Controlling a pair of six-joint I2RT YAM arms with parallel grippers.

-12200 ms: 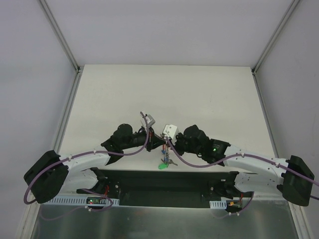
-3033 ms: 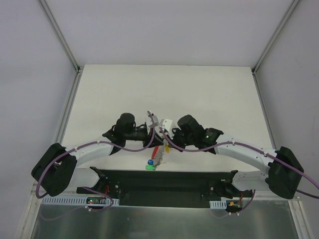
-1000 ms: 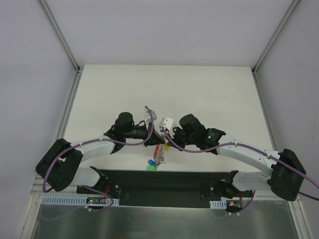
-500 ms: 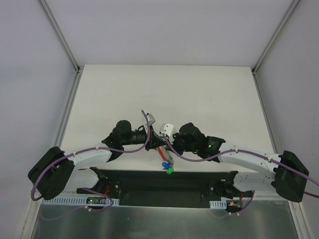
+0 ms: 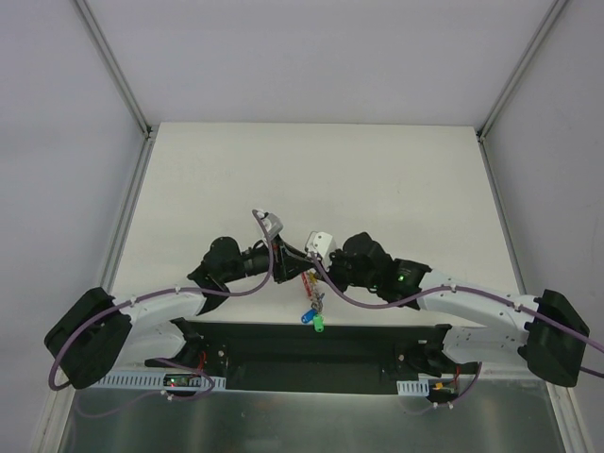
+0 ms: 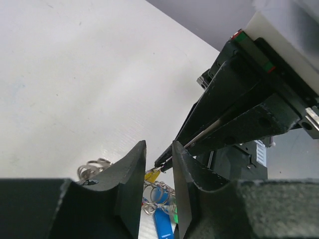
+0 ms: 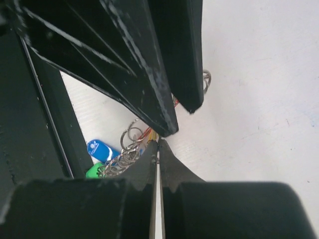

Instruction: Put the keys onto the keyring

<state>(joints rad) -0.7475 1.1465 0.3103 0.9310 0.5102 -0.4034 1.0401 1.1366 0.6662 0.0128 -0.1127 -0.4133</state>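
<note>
Top external: keys (image 5: 314, 316) lengthwise near-far, caps nearest; right gripper (image 7: 157, 144) pinching perhaps keyring (image 5: 306, 279); left gripper (image 6: 158, 152) ajar.

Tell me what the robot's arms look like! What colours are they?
Both the left arm and right arm have white tubes joined by chunky black joints, each trailed by a purple cable. A tiny green light glows on the right one. The left gripper and right gripper have black, wedge-shaped fingers.

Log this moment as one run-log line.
left gripper: narrow gap, tip-to-tip | right gripper: shut on key bunch | blue key, green key: below tips
</note>
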